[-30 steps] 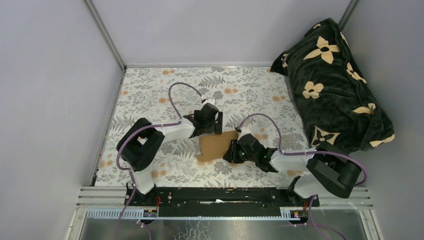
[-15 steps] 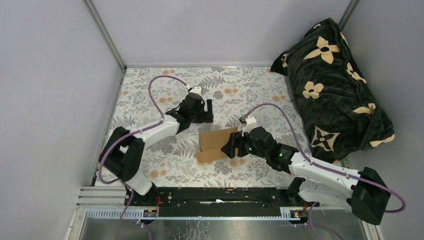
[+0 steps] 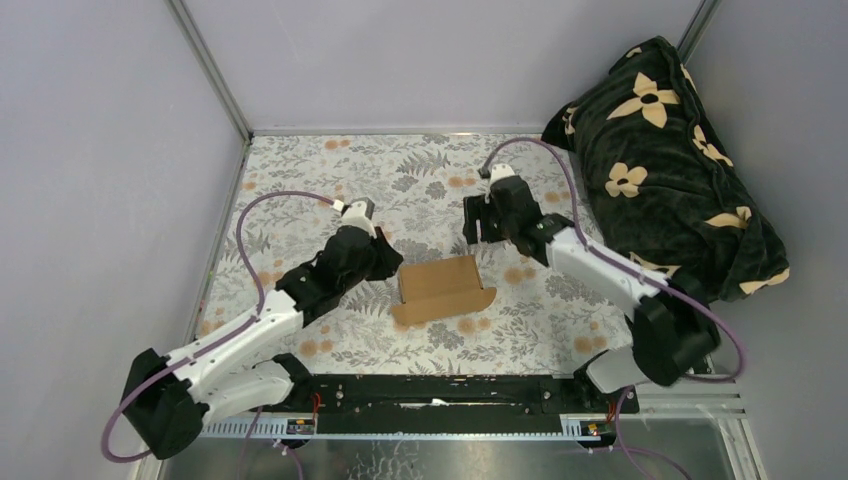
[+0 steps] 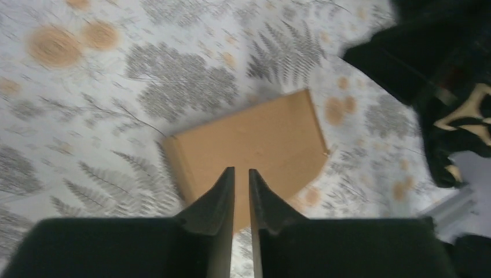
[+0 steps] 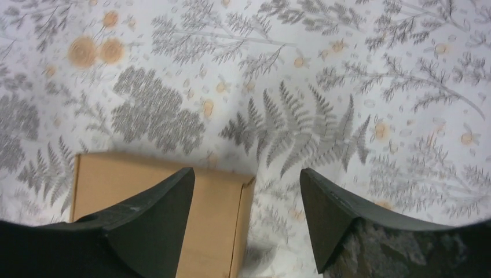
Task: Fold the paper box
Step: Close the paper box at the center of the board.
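The paper box [image 3: 440, 285] sits partly folded up on the floral tablecloth, plain brown with a curved flap along its near edge. Nothing grips it. My left gripper [image 3: 393, 262] hovers just off its left end. In the left wrist view the left gripper [image 4: 242, 169] has its fingers almost together with only a slim gap and nothing between them, and the paper box [image 4: 260, 130] lies beyond the tips. My right gripper [image 3: 476, 226] hangs behind the box's far right corner. In the right wrist view the right gripper [image 5: 246, 172] is open and empty above a corner of the paper box [image 5: 133, 179].
A dark blanket with cream flowers [image 3: 670, 170] is heaped at the back right, close to the right arm. Grey walls close in the left, back and right sides. A metal rail [image 3: 450, 390] runs along the near edge.
The right gripper opened, let go of the box and drew back behind it. The left arm swung up to the box's left end and its jaws closed. The box stays put.
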Tool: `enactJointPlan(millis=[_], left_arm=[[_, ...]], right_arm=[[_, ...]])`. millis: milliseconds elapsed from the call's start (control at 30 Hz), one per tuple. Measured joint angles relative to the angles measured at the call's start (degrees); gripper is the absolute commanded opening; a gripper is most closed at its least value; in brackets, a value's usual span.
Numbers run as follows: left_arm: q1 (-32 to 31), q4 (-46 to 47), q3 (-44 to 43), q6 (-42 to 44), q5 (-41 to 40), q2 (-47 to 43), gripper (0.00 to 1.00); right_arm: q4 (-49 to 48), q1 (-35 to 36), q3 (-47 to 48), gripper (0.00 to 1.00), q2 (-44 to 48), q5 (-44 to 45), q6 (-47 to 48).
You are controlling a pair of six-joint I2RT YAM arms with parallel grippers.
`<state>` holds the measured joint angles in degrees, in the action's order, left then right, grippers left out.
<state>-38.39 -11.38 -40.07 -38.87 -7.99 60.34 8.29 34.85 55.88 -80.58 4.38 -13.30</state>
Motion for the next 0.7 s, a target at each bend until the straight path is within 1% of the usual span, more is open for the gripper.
enactJointPlan(millis=[100, 167, 200, 300, 433, 567, 700], left_arm=[[-5.8, -1.9, 0.7, -2.3, -1.3, -3.3, 0.07], [-10.7, -2.9, 1.0, -4.0, -3.1, -3.9, 0.06], [-13.4, -3.4, 1.2, -4.8, -4.4, -3.9, 0.06], [-20.7, -4.3, 3.5, -8.3, -7.6, -3.9, 0.06], [-26.3, -4.9, 8.3, -12.9, -10.4, -2.9, 0.06], [-29.2, -4.8, 9.9, -15.9, -12.7, 0.9, 0.06], [-29.7, -3.8, 9.9, -17.2, -14.5, 5.4, 0.07]], right_arm=[[0.9, -2.6, 5.7, 0.59, -7.5, -2.6, 0.9], [1.1, -3.0, 8.7, 0.53, -11.6, -5.0, 1.3], [1.2, -3.1, 9.9, 0.52, -13.6, -6.2, 1.5], [1.1, -3.2, 11.6, 0.51, -17.9, -10.7, 1.7], [0.7, -3.2, 11.6, 0.54, -20.0, -15.7, 1.8], [0.0, -3.2, 12.4, 0.54, -21.6, -18.1, 2.8], [-0.9, -3.2, 12.9, 0.55, -24.6, -19.6, 3.7]])
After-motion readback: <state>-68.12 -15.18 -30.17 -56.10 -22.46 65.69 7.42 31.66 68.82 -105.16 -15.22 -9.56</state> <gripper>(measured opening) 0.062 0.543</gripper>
